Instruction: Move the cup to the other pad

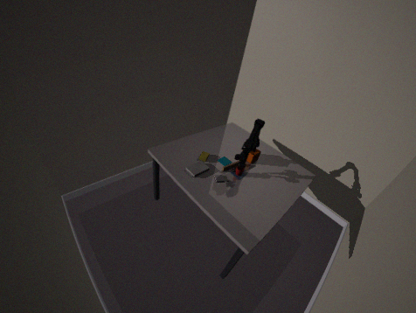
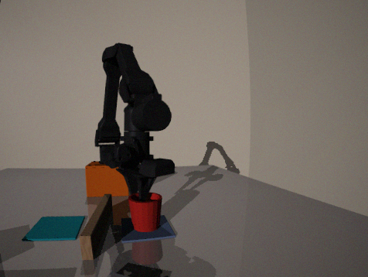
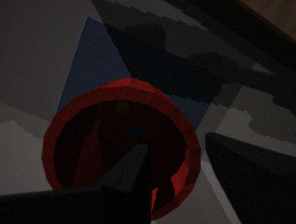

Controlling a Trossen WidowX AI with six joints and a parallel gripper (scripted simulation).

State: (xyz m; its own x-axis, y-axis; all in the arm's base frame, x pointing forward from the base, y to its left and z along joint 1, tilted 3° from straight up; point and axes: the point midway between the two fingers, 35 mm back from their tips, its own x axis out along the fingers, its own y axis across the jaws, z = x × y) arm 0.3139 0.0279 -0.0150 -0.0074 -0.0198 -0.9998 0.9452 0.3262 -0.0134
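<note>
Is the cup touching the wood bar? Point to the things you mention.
Apart. The exterior view shows it: a strip of table [image 1: 271,197] [image 2: 270,232] [image 3: 30,65] separates the cup [image 1: 239,171] [image 2: 145,214] [image 3: 117,93] from the bar [image 1: 231,166] [image 2: 97,226] [image 3: 280,17], which stands to its left in the picture.
</note>
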